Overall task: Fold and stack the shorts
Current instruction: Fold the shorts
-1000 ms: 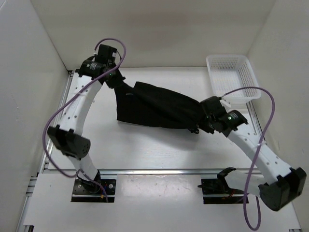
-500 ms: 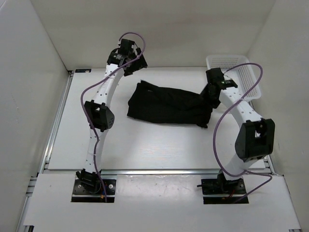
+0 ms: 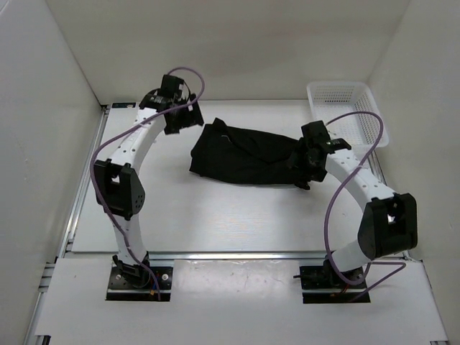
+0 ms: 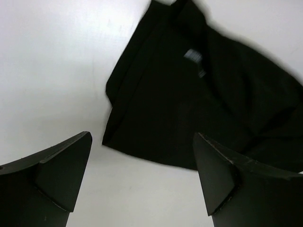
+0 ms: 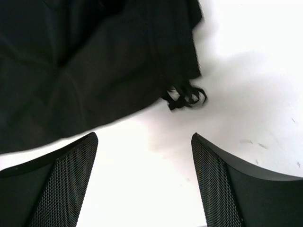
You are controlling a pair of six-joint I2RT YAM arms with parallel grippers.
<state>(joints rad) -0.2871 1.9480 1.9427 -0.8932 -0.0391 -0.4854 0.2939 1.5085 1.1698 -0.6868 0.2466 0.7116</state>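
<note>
The left arm and right arm are showing white shells between chunky black joints, each trailing a looping purple cable above black base plates, the left fingers appearing as smooth black wedges, the right fingers finely meshed.

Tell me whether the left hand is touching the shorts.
Apart. The left wrist view shows the left hand open and empty above the table, with the shorts lying flat beyond its fingertips.
</note>
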